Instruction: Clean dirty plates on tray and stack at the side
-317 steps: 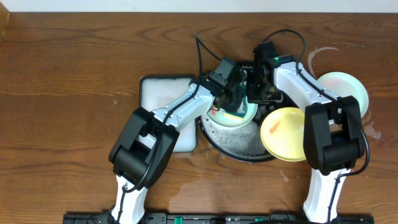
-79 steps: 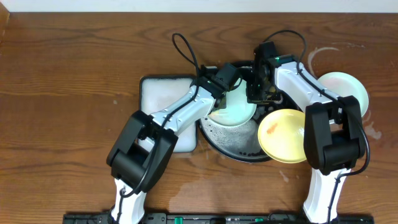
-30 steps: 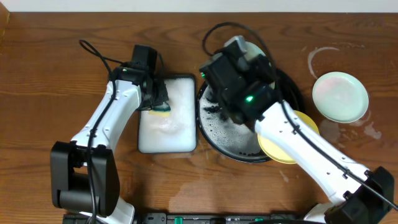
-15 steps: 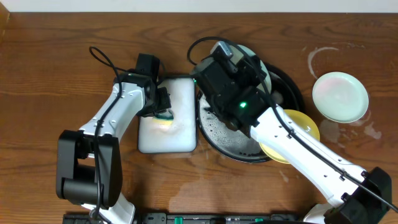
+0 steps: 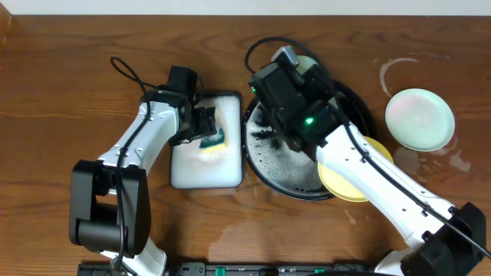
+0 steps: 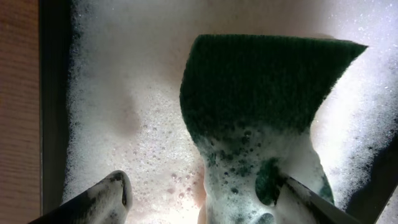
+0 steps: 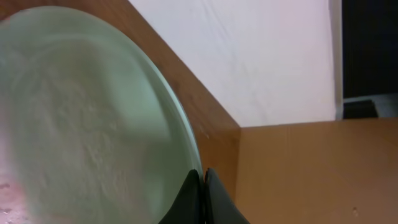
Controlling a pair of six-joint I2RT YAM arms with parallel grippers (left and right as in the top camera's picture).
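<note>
My right gripper (image 7: 203, 177) is shut on the rim of a pale mint-green plate (image 7: 93, 124), which it holds tilted above the back of the black tray (image 5: 285, 175); only the plate's edge (image 5: 313, 67) shows past the wrist from overhead. A yellow plate (image 5: 347, 178) leans on the tray's right rim, partly under the right arm. A second mint plate (image 5: 419, 119) lies on the wood at the side, among whitish soapy rings (image 5: 390, 70). My left gripper (image 6: 202, 199) is open over the foam, with the green sponge (image 6: 261, 93) lying loose against its right finger (image 6: 311, 202).
A black rectangular tray (image 5: 205, 165) full of suds sits left of the round black tray, with the sponge (image 5: 212, 140) in it. Cables loop above both wrists. A wet patch marks the wood near the front edge (image 5: 230, 230).
The left gripper has opened and let go of the sponge, which now lies on the rectangular tray's foam. The right arm has risen and moved toward the back, still holding the mint plate.
</note>
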